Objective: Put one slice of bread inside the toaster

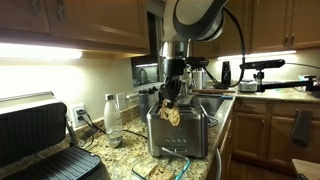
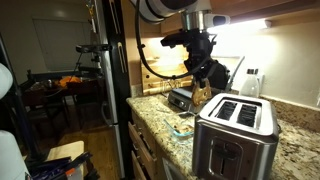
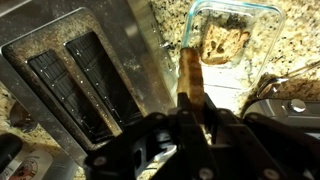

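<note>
My gripper [image 3: 190,105] is shut on a tan slice of bread [image 3: 190,72], held edge-on and seen as a thin strip in the wrist view. In both exterior views the slice [image 1: 172,114] [image 2: 202,96] hangs from the gripper [image 1: 172,100] [image 2: 205,80] just above and beside the brushed-steel toaster [image 1: 180,133] [image 2: 236,140]. The toaster's two top slots [image 3: 85,85] lie to the left of the slice in the wrist view. A clear glass container [image 3: 228,45] on the granite counter holds more bread.
A black contact grill [image 1: 40,140] stands open at one end of the counter. A plastic water bottle [image 1: 112,120] stands near the wall. A black stand [image 2: 180,100] and cabinets surround the counter. A sink and faucet [image 1: 215,95] lie behind the toaster.
</note>
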